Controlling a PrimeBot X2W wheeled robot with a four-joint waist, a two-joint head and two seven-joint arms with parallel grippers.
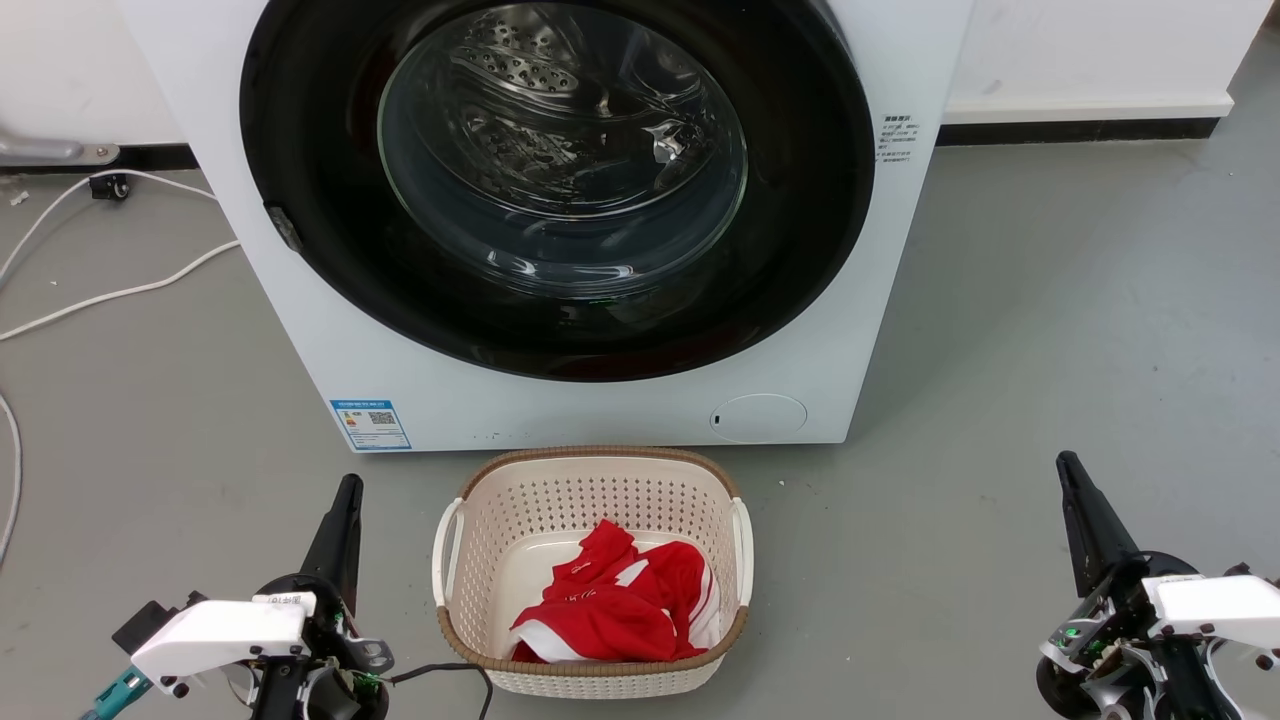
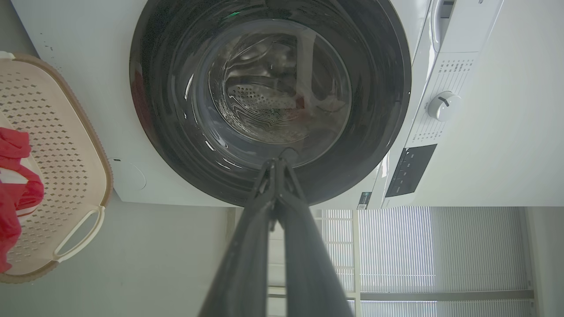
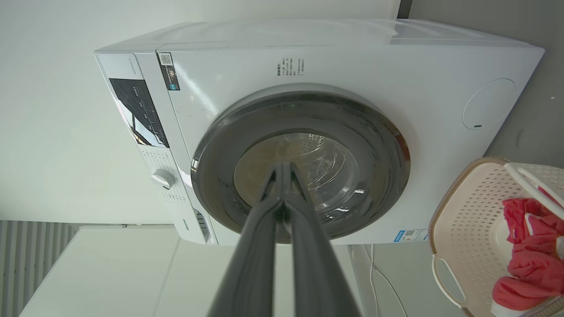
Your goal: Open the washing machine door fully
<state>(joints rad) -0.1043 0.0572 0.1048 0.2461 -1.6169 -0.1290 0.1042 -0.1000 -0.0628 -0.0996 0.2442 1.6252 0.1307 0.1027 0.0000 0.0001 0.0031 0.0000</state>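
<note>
The washing machine door (image 1: 560, 190) sits shut at the frame's top centre, flush with the white machine (image 1: 620, 410), while the left gripper (image 1: 348, 500) at lower left and right gripper (image 1: 1070, 478) at lower right rest empty, each with its 2 fingers pressed together, seemingly parked clear before reaching

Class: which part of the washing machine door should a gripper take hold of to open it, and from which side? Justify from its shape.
Grip the right rim of the washing machine door, coming from the robot's right with the right gripper. The glossy round face offers no other purchase; the recess behind the right rim likely marks the opening edge.
</note>
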